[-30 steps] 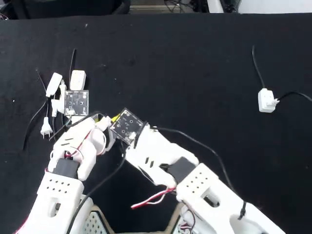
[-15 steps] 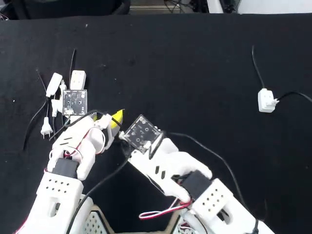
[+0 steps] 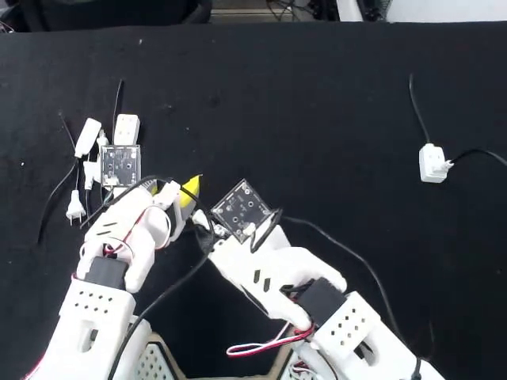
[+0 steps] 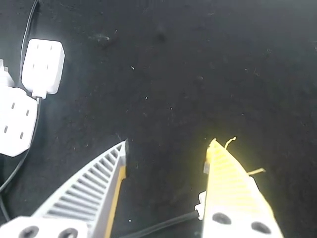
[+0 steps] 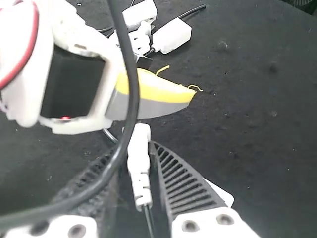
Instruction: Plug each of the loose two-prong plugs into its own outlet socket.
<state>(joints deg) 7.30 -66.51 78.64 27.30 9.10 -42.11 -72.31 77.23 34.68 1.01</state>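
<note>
My right gripper is shut on a small white two-prong plug with a black cable running back from it. In the high view that gripper sits just to the right of my left gripper. The left gripper is open, one grey finger and one yellow finger with nothing between them. White outlet blocks lie a little ahead of it; in the high view the outlet blocks are at the far left with a loose plug.
Another white outlet with a black cable lies alone at the right of the black table. Thin black cables trail around the left cluster and under both arms.
My right arm has drawn back to the right with the plug, away from the left gripper. The left gripper's yellow finger now stands in plain sight. The left arm has hardly moved.
</note>
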